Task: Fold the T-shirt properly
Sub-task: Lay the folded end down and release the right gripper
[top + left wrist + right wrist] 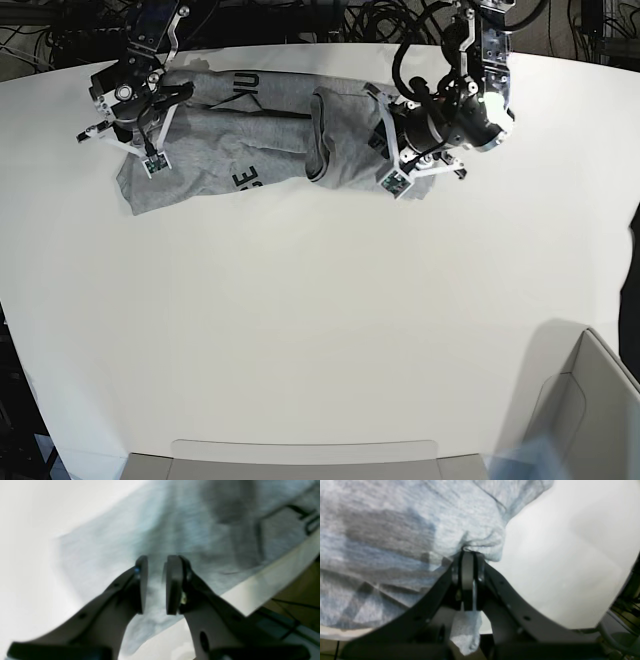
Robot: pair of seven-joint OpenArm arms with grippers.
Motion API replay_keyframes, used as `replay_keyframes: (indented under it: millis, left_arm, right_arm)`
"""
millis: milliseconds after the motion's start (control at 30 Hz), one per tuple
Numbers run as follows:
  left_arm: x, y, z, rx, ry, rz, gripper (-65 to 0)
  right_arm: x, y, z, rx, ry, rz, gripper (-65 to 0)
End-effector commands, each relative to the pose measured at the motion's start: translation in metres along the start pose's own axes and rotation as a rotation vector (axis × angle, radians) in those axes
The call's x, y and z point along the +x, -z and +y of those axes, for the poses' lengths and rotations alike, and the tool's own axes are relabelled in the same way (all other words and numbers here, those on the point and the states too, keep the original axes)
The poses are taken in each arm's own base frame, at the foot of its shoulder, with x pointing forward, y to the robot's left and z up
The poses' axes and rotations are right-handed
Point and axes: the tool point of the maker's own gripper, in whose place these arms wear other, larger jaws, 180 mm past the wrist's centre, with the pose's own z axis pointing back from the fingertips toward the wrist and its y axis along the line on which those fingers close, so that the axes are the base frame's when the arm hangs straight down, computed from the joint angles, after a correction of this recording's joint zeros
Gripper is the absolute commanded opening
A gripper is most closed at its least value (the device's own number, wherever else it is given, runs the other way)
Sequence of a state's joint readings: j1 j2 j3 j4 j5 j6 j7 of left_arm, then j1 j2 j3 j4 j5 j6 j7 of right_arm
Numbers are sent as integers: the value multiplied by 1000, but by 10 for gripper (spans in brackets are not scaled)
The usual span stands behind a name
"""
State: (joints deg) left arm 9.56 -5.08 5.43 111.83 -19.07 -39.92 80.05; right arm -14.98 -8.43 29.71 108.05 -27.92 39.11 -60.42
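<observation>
From my remote station, reading the base view left to right: the right gripper sat over the left end of the shirt, which lay bunched lengthwise along the far edge of the table, some dark lettering showing on its folds. In the right wrist view that gripper had its pads pressed together with a pinch of grey cloth drawn up between them and a tail of fabric hanging down behind; I judged it held an end of the shirt there, probably a corner or hem, so that end could be lifted or pulled out flat. Across the shirt the cloth was rumpled and shadowed, not yet laid square. Further right in the base view, the left gripper sat over the shirt's other end. Its wrist view showed the gripper with pads narrowly apart and a strip of shirt visible in the gap; through the blur I could not tell whether it was pinching cloth or merely standing over it. The table edge ran close beside that end. My reading: both ends being taken up to stretch the shirt before any fold; folding proper not begun. A grey bin stood at the near right corner, well apart.
</observation>
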Motion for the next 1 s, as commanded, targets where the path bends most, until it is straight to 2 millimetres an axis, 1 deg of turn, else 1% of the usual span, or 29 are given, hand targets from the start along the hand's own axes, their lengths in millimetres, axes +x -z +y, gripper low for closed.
replay_keyframes:
  millis: [0,67,133,167,200,233,300,400,433,500,567,667,733,800,900,967]
  left_arm:
    - [1,5,4,-2,7,11,-535]
    - [-4,21,9,-29,-11,59,-539]
    - [-18,42,17,-62,-54,134,-542]
    - [-25,49,20,-74,-71,165,-542]
    - [-33,55,28,-77,-84,203,-545]
    - [-38,59,35,-78,-96,230,-549]
    - [-40,66,47,-81,-142,237,-557]
    - [-46,69,72,-64,-261,214,-558]
    - [-45,68,80,-58,-291,205,-558]
    - [-39,67,97,-44,-346,180,-558]
    - [-35,66,110,-39,-397,162,-558]
    - [-18,62,131,-22,-444,98,-558]
    - [-8,60,137,-12,-444,68,-558]
    - [-7,59,138,-12,-443,70,-558]
    - [-7,58,138,-12,-442,76,-558]
    - [-6,58,138,-11,-442,70,-558]
  right_arm:
    - [11,3,-1,7,-13,-16,-650]
    - [12,16,5,42,-15,5,-650]
    - [13,26,9,72,-12,22,-650]
    - [15,28,10,77,-11,21,-650]
    - [17,30,10,83,-11,21,-650]
    - [21,30,10,85,-11,17,-650]
    - [32,31,7,84,-7,-1,-650]
    - [53,35,2,91,0,-28,-650]
    - [60,37,0,95,1,-37,-650]
    - [76,40,-10,88,-1,-65,-650]
    - [94,45,-13,104,0,-111,-650]
    - [125,50,-14,133,5,-184,-650]
    - [137,48,-18,130,7,-207,-650]
    - [145,41,-23,114,13,-237,-650]
    - [160,20,-34,70,33,-309,-650]
    - [167,2,-48,17,46,-356,-650]
